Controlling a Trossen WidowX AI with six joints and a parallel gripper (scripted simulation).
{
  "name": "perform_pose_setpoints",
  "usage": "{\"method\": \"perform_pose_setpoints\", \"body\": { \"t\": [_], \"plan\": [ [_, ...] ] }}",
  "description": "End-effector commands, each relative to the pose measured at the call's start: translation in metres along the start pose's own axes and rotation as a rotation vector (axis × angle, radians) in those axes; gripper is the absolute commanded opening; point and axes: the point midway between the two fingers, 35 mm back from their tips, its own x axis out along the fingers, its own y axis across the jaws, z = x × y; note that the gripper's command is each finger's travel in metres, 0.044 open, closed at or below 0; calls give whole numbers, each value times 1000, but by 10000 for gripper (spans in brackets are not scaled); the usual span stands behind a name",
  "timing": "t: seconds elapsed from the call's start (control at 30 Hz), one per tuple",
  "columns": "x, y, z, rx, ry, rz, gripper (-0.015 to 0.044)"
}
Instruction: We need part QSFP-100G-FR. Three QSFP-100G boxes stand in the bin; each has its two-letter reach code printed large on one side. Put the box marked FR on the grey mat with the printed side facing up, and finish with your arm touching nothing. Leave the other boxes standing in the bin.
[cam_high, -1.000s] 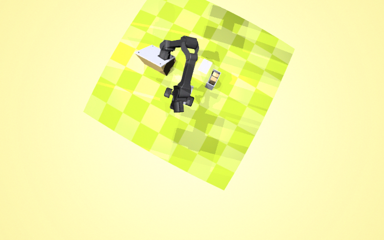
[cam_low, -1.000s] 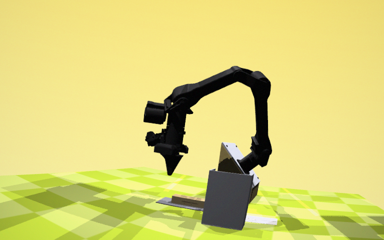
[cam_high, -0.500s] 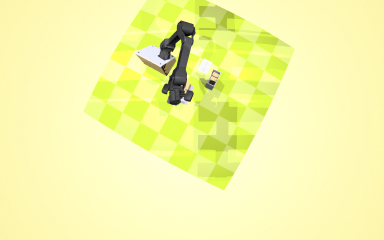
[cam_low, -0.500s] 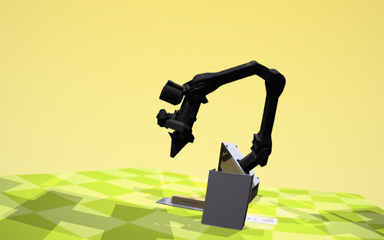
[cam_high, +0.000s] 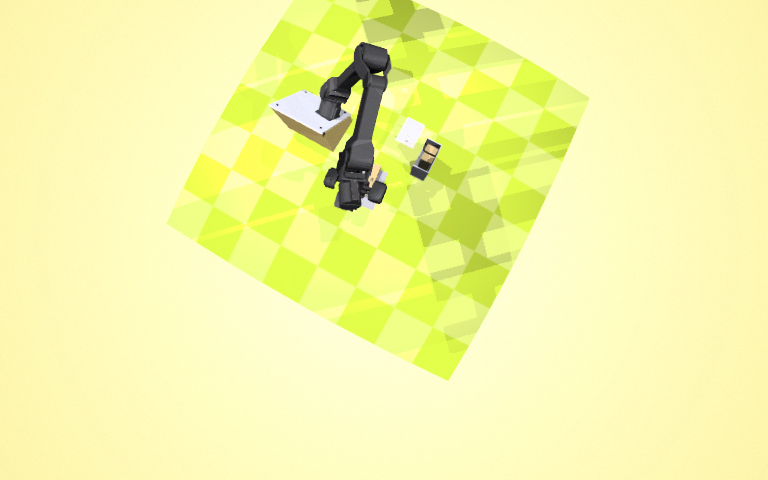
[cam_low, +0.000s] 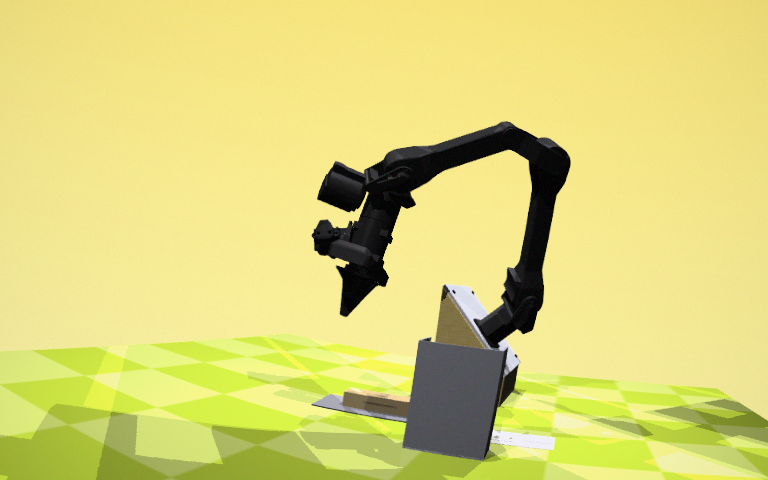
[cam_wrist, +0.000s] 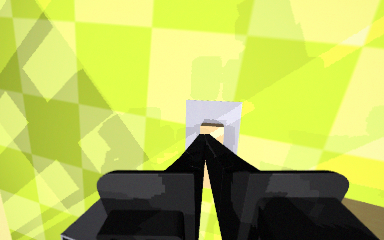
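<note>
Checkered surface (cam_high: 345, 249) (cam_low: 186, 384) (cam_wrist: 110, 60); bin (cam_high: 420, 172) (cam_low: 454, 399) holds two boxes (cam_high: 429, 151).

From where I'm standing, there's a white card (cam_high: 410, 131) (cam_low: 531, 438) lying flat on the checkered surface (cam_high: 346, 249) (cam_low: 186, 367) (cam_wrist: 115, 55), a few small dark marks on it. The squares run bright lime and pale yellow, with patchy shadows (cam_high: 464, 217) (cam_low: 79, 441) (cam_wrist: 45, 125) across some of them. Well apart from the card is a wedge-shaped stand (cam_high: 297, 110) (cam_low: 453, 322) (cam_wrist: 367, 217), wooden at the side, its sloping top plate pale with little dark dots near the corners. Plain yellow backdrop (cam_high: 113, 339) (cam_low: 169, 169) all around.
</note>
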Motion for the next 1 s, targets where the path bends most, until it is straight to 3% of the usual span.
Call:
{"method": "perform_pose_setpoints", "body": {
  "t": [0.0, 0.03, 0.6, 0.97],
  "plan": [
    [0, 0, 0, 1, 1, -2, 0],
    [0, 0, 0, 1, 1, -2, 0],
    [-68, 11, 13, 1, -1, -2, 440],
    [-89, 12, 13, 1, -1, -2, 440]
  ]
}}
